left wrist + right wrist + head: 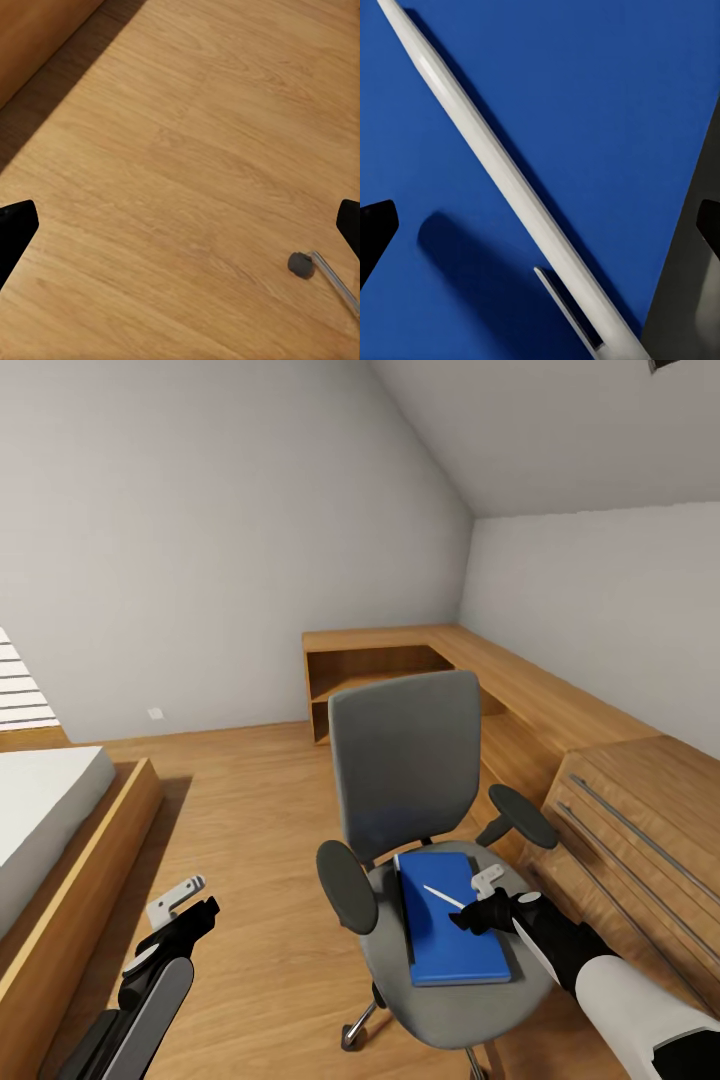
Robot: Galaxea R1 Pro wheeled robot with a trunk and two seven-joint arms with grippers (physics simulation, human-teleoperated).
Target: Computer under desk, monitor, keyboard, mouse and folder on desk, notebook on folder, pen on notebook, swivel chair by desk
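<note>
**Inspector A:** What room was there around the swivel chair (415,830)?

**Inspector B:** Open wood floor (240,840) lay on its left, running to the bed frame (80,880). On its right, the low light-wood cabinets (620,800) stood near the right armrest. A chrome leg and castor (300,264) of the chair base showed over bare floor in the left wrist view.

**Inspector A:** The task's items?

**Inspector B:** The folder (455,935) lay flat on the seat, its far edge toward the backrest. The pen (442,897) lay on top of it, slanted. In the right wrist view the grey seat showed past the folder's edge.

**Inspector A:** The right gripper (478,905)?

**Inspector B:** It was over the folder's right part, at the pen's near end. The right wrist view showed the pen (510,187) running diagonally between the fingertips (375,232), which stood wide apart, gripping nothing.

**Inspector A:** The left gripper (185,910)?

**Inspector B:** Over open floor, well apart from the chair; spread wide and empty.
</note>
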